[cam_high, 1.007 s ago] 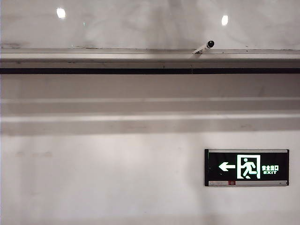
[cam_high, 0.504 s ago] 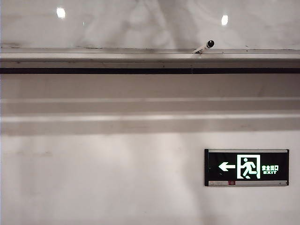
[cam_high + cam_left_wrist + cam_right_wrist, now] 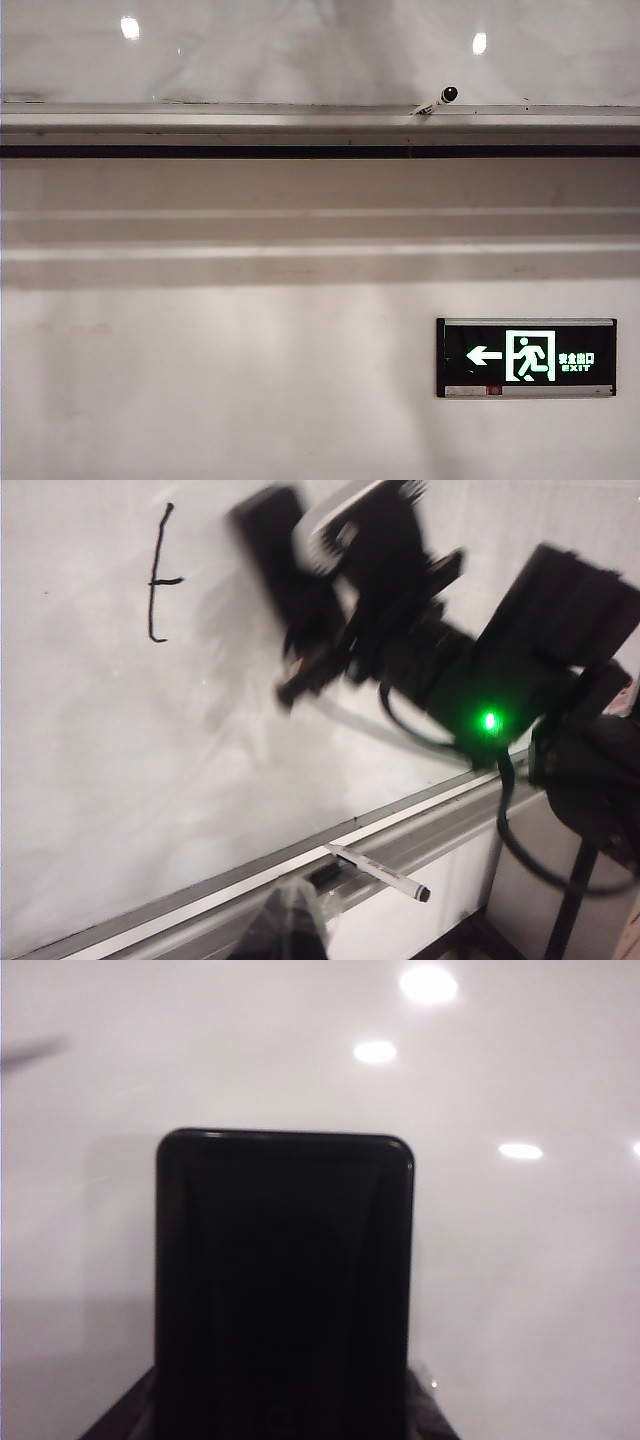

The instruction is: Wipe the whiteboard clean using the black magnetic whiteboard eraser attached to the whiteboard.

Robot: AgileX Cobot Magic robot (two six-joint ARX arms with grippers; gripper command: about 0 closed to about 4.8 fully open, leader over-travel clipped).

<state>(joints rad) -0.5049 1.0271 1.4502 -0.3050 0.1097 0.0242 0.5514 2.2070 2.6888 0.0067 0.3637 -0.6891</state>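
**Eraser in the right gripper, up against the board**

The left gripper (image 3: 285, 928) sits low, just in front of the silver metal ledge (image 3: 180, 912). It is a blurred dark shape at the edge of its own wrist view, clenched, with nothing between its fingers.

Above the ledge spreads the wide, glossy whiteboard (image 3: 110, 760). A black pen stroke (image 3: 157, 575) shaped like a thin letter remains on it, so wiping is not finished.

Further along, the right gripper (image 3: 330, 600) is raised close to the board surface, motion-blurred. The right wrist view is filled by the black magnetic whiteboard eraser (image 3: 285, 1280), a rounded rectangular block. It stands squarely between the fingers and appears clamped there, with the board right behind it. Whether its face touches the board I cannot tell.

The eraser looks light and rigid, with a smooth shell that could slip. Holding it across its two long sides, as now, seems the sound grip. The magnet will probably drag on the board, so the pressure should be kept flat.

A white marker with a black cap (image 3: 437, 99) lies on the ledge, and a black green-lit exit sign (image 3: 526, 357) hangs on the wall below it.
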